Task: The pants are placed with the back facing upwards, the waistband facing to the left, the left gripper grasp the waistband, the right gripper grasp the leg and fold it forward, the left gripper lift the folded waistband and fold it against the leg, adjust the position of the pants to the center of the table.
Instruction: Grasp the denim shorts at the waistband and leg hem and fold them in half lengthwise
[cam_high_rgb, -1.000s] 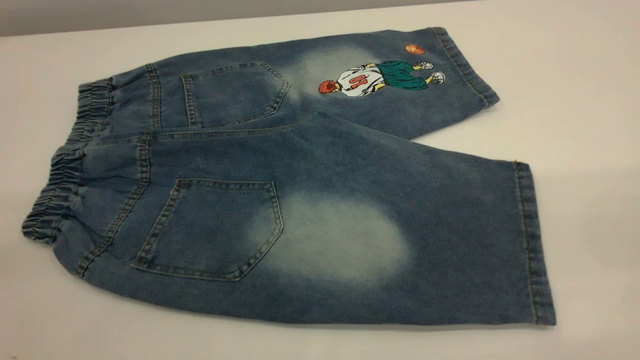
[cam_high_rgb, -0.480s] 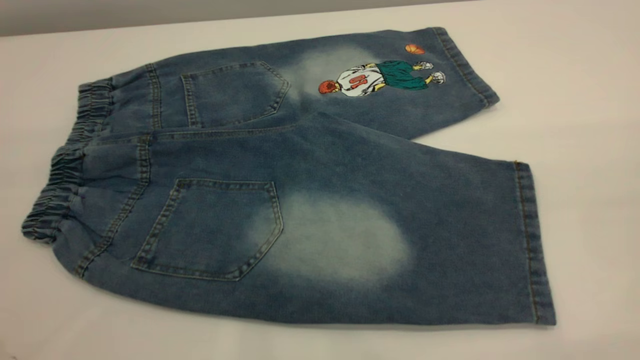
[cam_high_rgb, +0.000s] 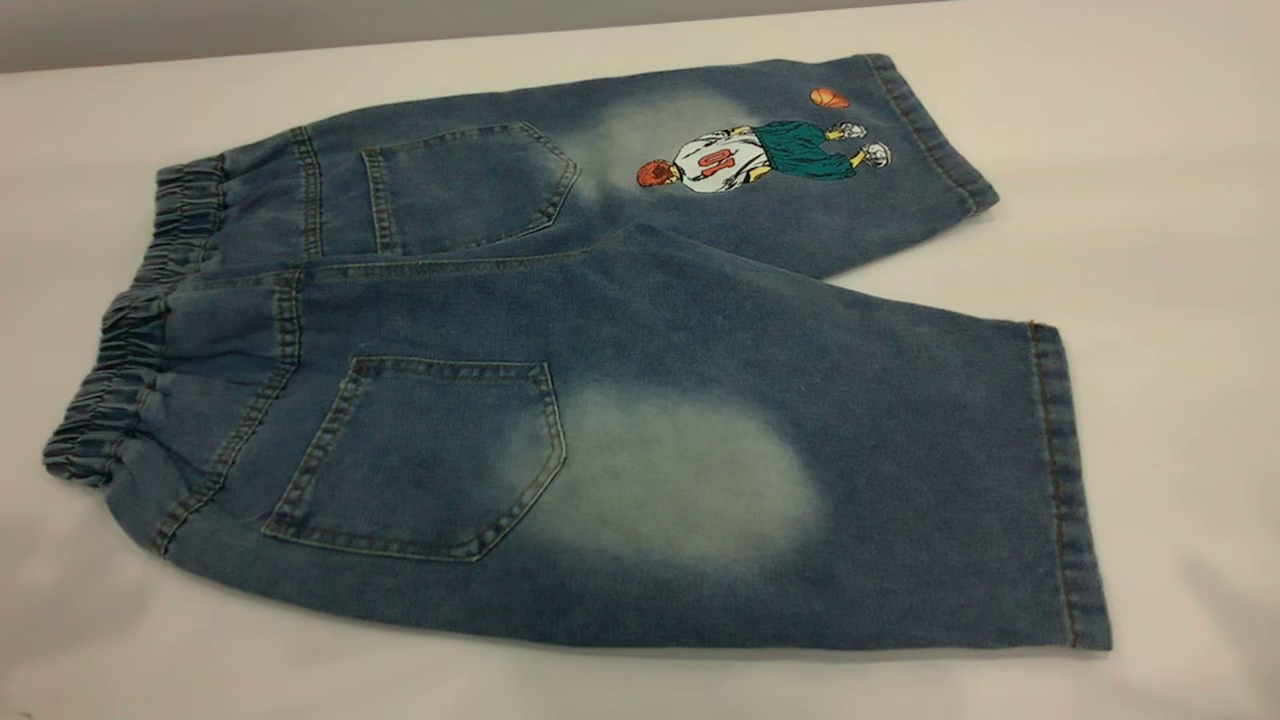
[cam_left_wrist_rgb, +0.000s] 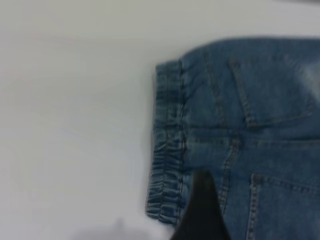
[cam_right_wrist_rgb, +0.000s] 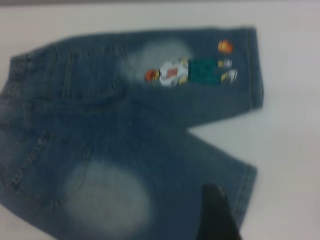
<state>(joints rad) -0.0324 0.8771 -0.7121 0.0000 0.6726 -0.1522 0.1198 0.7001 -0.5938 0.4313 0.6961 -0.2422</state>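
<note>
Nothing on the counter (cam_high_rgb: 1150, 180) has shifted since the earlier frames: the pants (cam_high_rgb: 600, 400) lie in the same spot, flat and unfolded, back side up. The waistband (cam_high_rgb: 120, 340) points to the left, its gathered elastic bunched along the left edge. The leg (cam_high_rgb: 850, 480) with the pale faded oval lies at the near side, its stitched hem to the right, and partly overlaps the far leg, which carries the cartoon basketball-player print (cam_high_rgb: 760, 155) and a small orange ball near its hem. Two back patch pockets show, one on each half.

Neither arm appears in the exterior view. In the left wrist view a dark sliver of the left tool (cam_left_wrist_rgb: 202, 210) hangs above the waistband (cam_left_wrist_rgb: 167, 150), over the gathered band and the denim just beside it; whether it touches the cloth or whether its fingers are spread cannot be told. In the right wrist view a dark tip of the right tool (cam_right_wrist_rgb: 216, 212) sits over the near leg (cam_right_wrist_rgb: 150, 175) close to its hem; its fingers likewise cannot be judged.
</note>
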